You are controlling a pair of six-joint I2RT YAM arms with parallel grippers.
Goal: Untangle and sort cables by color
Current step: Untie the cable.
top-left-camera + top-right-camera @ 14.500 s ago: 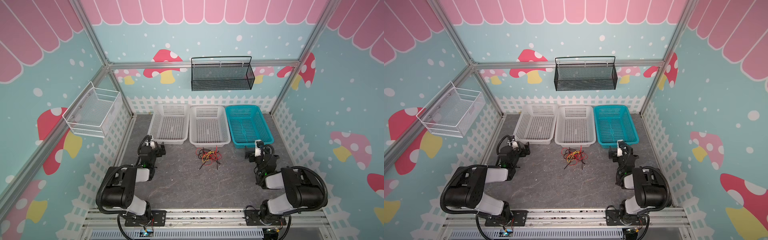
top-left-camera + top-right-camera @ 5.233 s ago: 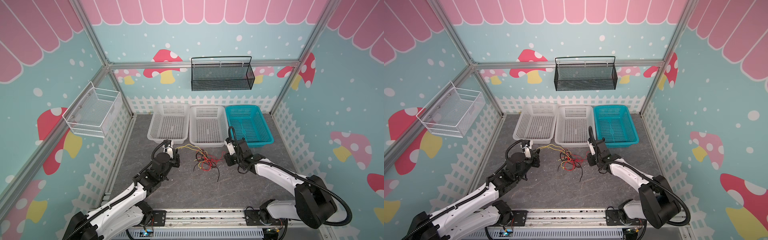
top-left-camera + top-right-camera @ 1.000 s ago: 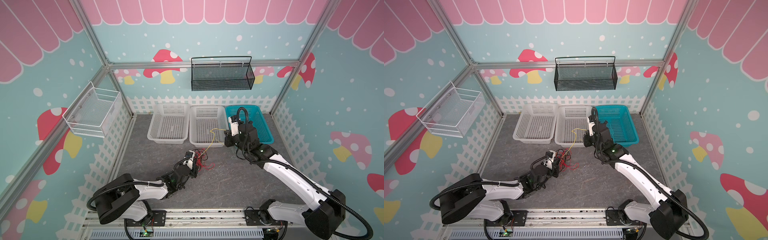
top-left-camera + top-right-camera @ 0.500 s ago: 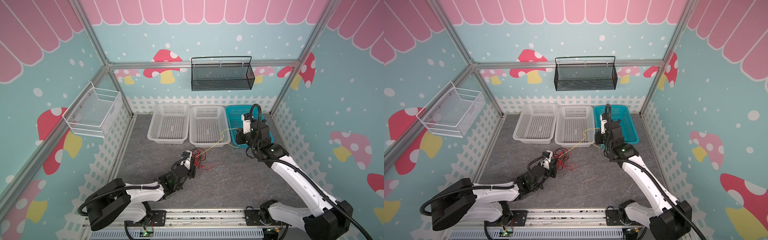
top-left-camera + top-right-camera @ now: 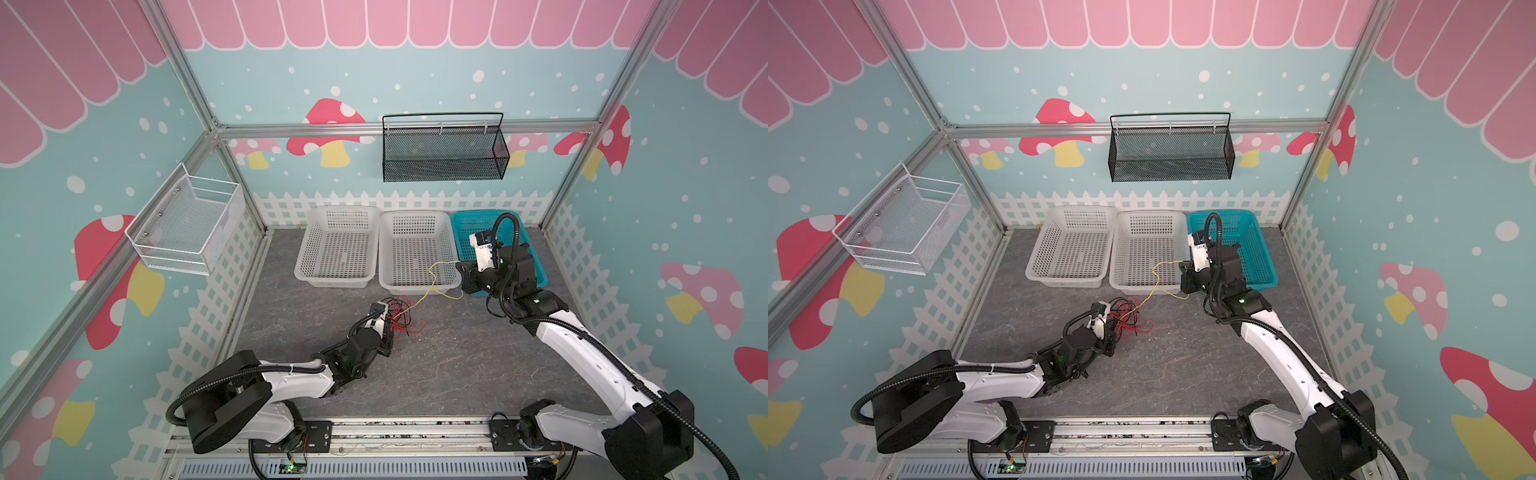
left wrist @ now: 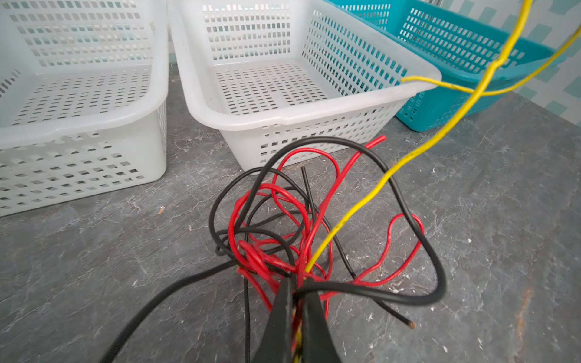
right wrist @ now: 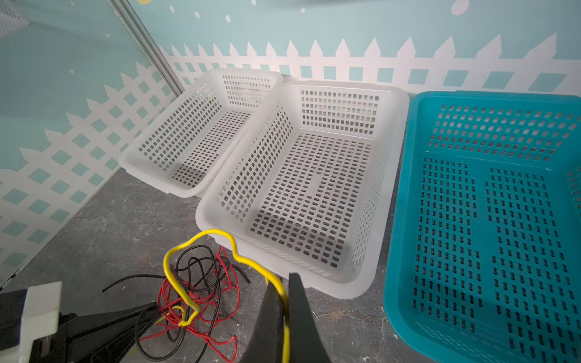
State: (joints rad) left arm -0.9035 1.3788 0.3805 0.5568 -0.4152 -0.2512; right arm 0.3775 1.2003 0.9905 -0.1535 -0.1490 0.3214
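The cables (image 6: 254, 256) are red, black and yellow on a grey veined tabletop (image 6: 94, 251) — two white slotted baskets (image 5: 336, 249), one teal basket (image 5: 469, 226).

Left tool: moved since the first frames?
Yes. The left tool has moved rightward, from in front of the left white perforated plastic basket to the tangle of red, black and yellow cables in front of the middle white perforated basket.

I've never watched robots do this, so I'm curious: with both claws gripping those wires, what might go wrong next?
The yellow cable runs from the right gripper into the left gripper, which seems to pinch it with the red and black tangle; pulling could tighten knots or slip free. Its loop hangs near the middle white basket and might snag its rim.
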